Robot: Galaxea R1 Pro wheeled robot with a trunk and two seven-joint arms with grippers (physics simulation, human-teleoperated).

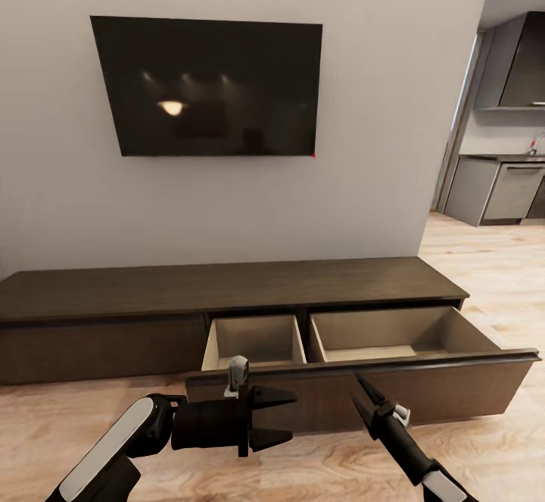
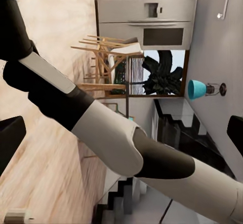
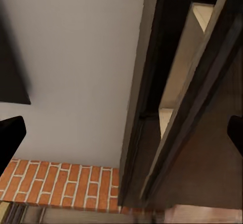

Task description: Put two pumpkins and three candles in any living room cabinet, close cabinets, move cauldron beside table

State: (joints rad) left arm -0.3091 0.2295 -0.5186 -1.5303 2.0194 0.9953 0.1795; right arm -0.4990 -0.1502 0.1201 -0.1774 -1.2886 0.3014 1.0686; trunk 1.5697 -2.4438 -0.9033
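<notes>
The cabinet (image 1: pixel 227 286) runs long and low along the wall under a TV. Its wide drawer (image 1: pixel 446 388) is pulled out, and both pale compartments, the left (image 1: pixel 253 339) and the right (image 1: pixel 393 332), are empty. My left gripper (image 1: pixel 291 415) hangs open in front of the drawer front, pointing right. My right gripper (image 1: pixel 357 390) is open too, just before the drawer front near its middle. The right wrist view looks along the cabinet (image 3: pixel 147 82) and the drawer's edge (image 3: pixel 202 107) between spread fingertips (image 3: pixel 10 138). The pumpkins and cauldron are out of view; a candle stands on the floor at the bottom left corner of the left wrist view.
A black TV (image 1: pixel 212 85) hangs on the grey wall. Grey kitchen cupboards (image 1: pixel 499 188) stand at the far right across wood floor (image 1: pixel 492 260). The left wrist view crosses my right forearm (image 2: pixel 116 143) toward dining chairs (image 2: pixel 104 64), a fridge (image 2: pixel 152 24) and a teal lamp (image 2: pixel 197 88).
</notes>
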